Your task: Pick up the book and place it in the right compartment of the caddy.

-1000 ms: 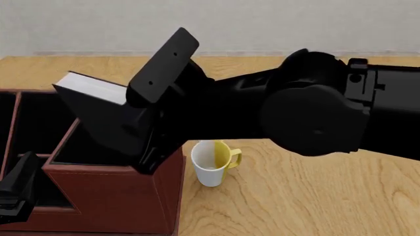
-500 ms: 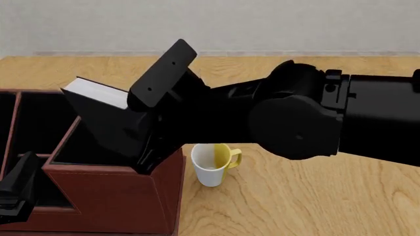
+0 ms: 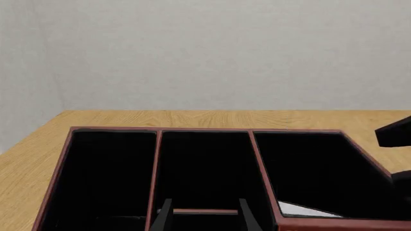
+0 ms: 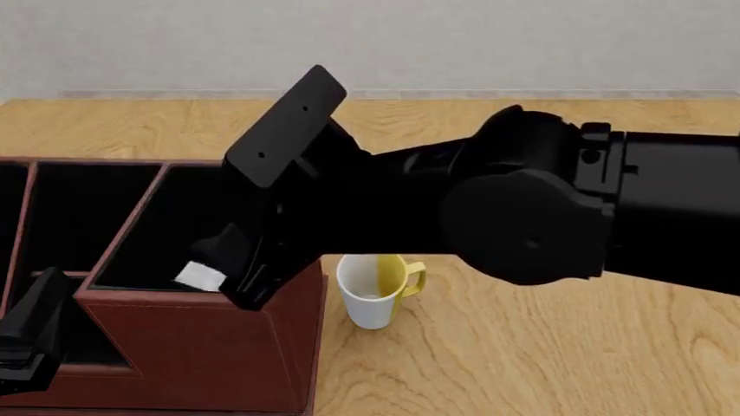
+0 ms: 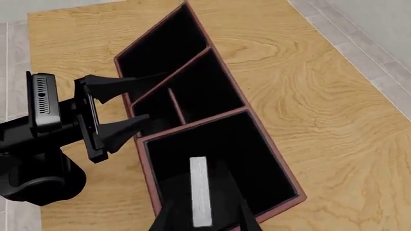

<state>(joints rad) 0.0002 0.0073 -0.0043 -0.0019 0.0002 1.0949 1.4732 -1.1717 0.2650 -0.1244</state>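
Note:
The dark book (image 5: 199, 191) lies inside the right compartment (image 5: 239, 144) of the reddish-brown caddy (image 5: 273, 147). In the front view only a white corner of the book (image 4: 199, 276) shows in that bay (image 4: 162, 225), and the left wrist view shows it (image 3: 301, 210) low in the bay (image 3: 314, 163). My right gripper (image 4: 228, 270) hangs over the bay, open, its fingers apart from the book on both sides (image 5: 204, 208). My left gripper (image 4: 29, 334) is open and empty at the caddy's near left (image 3: 205, 214).
A white-and-yellow mug (image 4: 373, 290) stands on the wooden table (image 4: 555, 347) just right of the caddy's front corner (image 4: 277, 338). The narrower bays (image 3: 202, 168) lie left of the divider. My right arm (image 4: 543, 208) spans the table's right half.
The book was held high at the bay's top edge in my right gripper; now it is let go and lies down inside the right compartment. The right arm barely moved.

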